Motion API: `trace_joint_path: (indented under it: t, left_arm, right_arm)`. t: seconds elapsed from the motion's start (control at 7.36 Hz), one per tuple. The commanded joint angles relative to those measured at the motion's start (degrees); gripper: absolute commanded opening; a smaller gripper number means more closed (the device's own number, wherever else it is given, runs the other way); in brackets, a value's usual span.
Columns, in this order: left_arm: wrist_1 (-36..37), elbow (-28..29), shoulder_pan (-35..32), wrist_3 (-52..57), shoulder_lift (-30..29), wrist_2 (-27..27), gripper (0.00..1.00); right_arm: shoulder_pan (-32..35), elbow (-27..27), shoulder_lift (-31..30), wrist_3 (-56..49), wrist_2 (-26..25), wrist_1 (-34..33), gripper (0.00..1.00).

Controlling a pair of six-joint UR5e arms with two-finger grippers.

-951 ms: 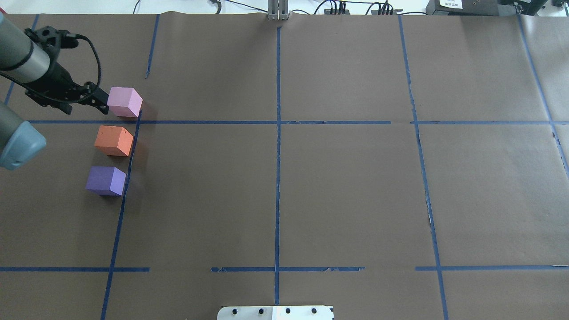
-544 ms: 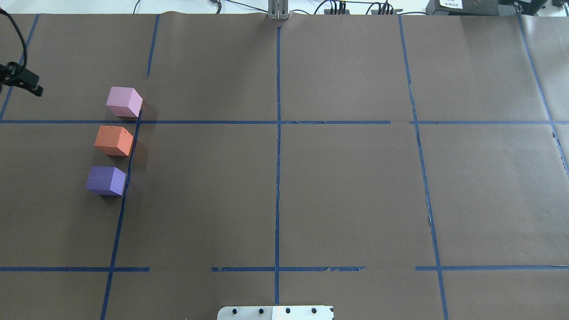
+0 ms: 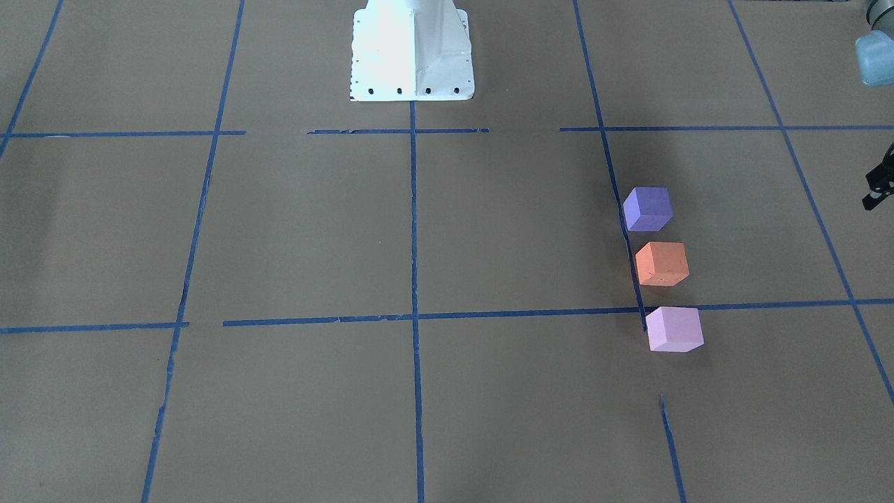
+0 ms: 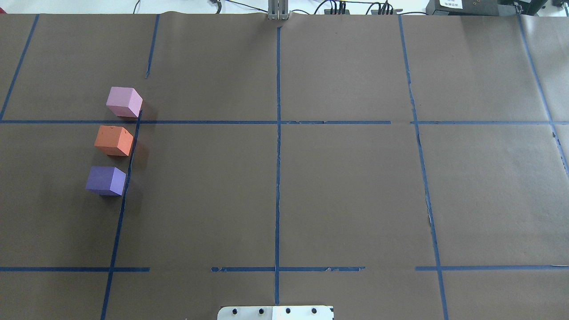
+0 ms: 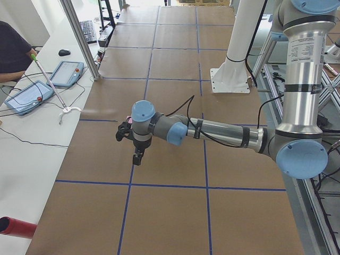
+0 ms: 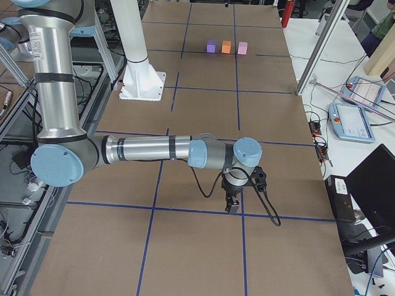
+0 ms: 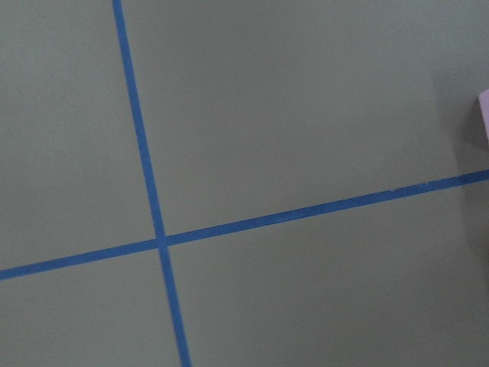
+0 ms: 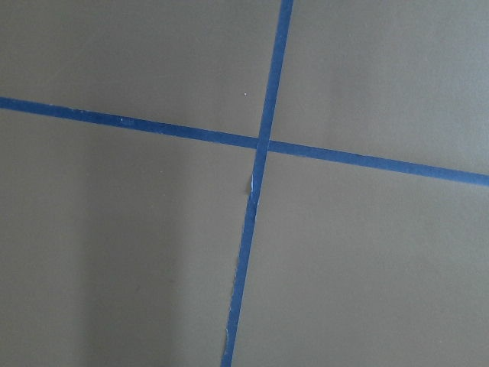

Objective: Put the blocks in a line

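Note:
Three foam cubes stand in a straight row along a blue tape line on the robot's left side of the table: the light pink-lilac block (image 4: 124, 102) farthest from the robot, the orange block (image 4: 114, 140) in the middle, the blue-purple block (image 4: 106, 180) nearest. In the front-facing view they are pink (image 3: 674, 328), orange (image 3: 662, 263) and purple (image 3: 647, 208). Small gaps separate them. My left gripper (image 5: 137, 158) hangs above bare paper well to the side of the row; it is open. My right gripper (image 6: 233, 203) is far away at the table's other end; it is open.
The table is covered in brown paper (image 4: 346, 186) with a grid of blue tape lines (image 4: 277, 178). The white robot base (image 3: 411, 49) stands at the middle of the near edge. An edge of the pink block (image 7: 484, 115) shows in the left wrist view.
My left arm has drawn back from beside the pink block and left the overhead view to the left. The three blocks have not moved.

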Motion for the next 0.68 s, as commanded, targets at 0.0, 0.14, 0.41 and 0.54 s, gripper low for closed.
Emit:
trace_joint_path:
  t: [0.0, 0.14, 0.41, 0.54]
  left_arm:
    - [-7.2, 2.8, -0.7, 0.6, 5.6, -7.1, 1.00]
    - [-8.0, 3.1, -0.8, 0.2, 5.8, -7.1, 1.00]
    - [-4.1, 3.1, -3.2, -0.5, 5.7, -7.1, 1.00]
    - [2.9, 2.7, -4.7, -0.5, 5.0, -7.7, 1.00]
  right_arm:
    - [0.0, 0.0, 0.0, 0.0, 0.0, 0.0, 1.00]
    - [0.0, 0.0, 0.0, 0.0, 0.0, 0.0, 1.00]
    - [0.0, 0.0, 0.0, 0.0, 0.0, 0.0, 1.00]
    - [0.0, 0.0, 0.0, 0.0, 0.0, 0.0, 1.00]
